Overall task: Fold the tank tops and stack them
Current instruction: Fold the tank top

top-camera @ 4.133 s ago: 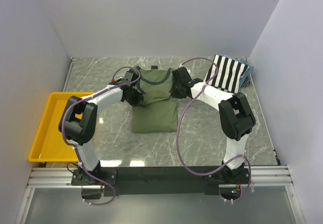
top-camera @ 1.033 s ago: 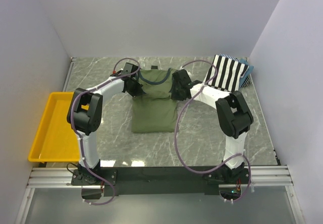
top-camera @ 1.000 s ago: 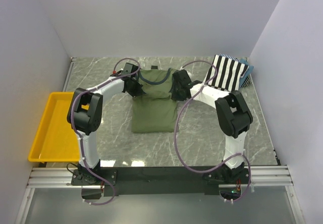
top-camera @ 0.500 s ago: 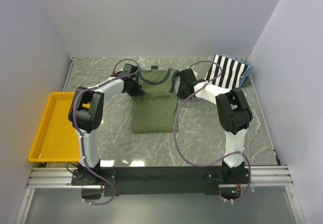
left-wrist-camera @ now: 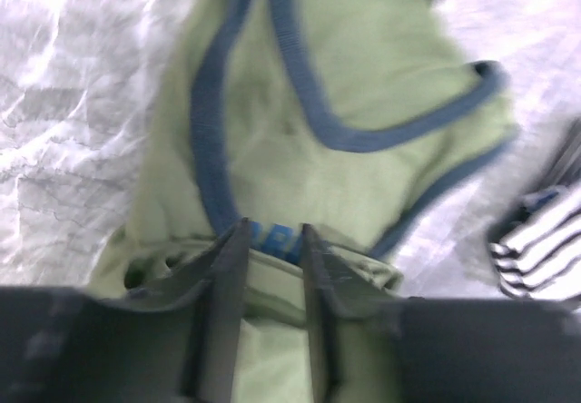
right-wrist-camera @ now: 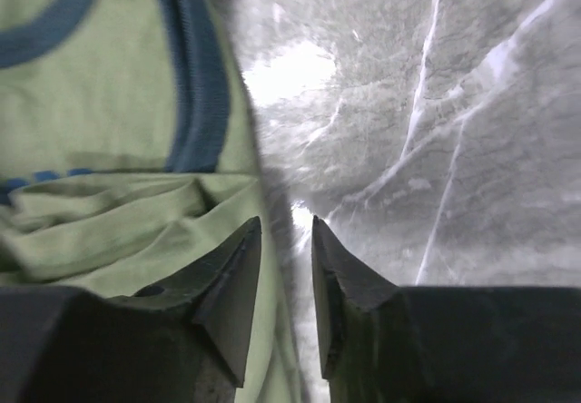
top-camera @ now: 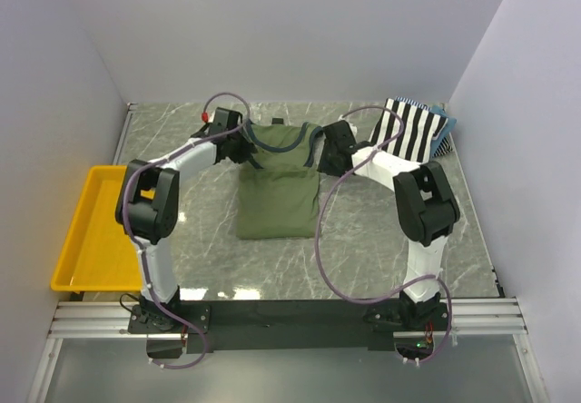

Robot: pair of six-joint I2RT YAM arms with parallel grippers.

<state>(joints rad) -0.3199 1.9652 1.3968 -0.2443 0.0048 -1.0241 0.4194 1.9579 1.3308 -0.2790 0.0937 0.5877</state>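
The olive-green tank top (top-camera: 278, 190) lies in the middle of the counter (top-camera: 381, 240). It is folded crosswise, with its neckline and navy trim (left-wrist-camera: 211, 103) toward 12 o'clock and its hem turned up over the chest. The striped tank top (top-camera: 413, 131) sits well apart at about 2 o'clock, near the far corner. The yellow tray (top-camera: 68, 258) rests at 9 o'clock.

We see the left gripper (left-wrist-camera: 272, 229) at the garment's 10 o'clock shoulder. Its jaws are a little apart, with cloth showing through the gap and nothing pinched that we can make out. The right gripper (right-wrist-camera: 285, 222) hangs at the 2 o'clock shoulder, right over the cloth's edge. Its jaws are also slightly parted and empty, with bare counter visible between them.

We judge this top to be light, limp knit. It will sag, wrinkle and drag on the counter rather than hold a shape, and a one-sided pull would skew the fold. The bound trim looks thicker and firmer than the body. So we would pinch both shoulder straps there, through every layer, lift evenly, and carry them toward 6 o'clock.
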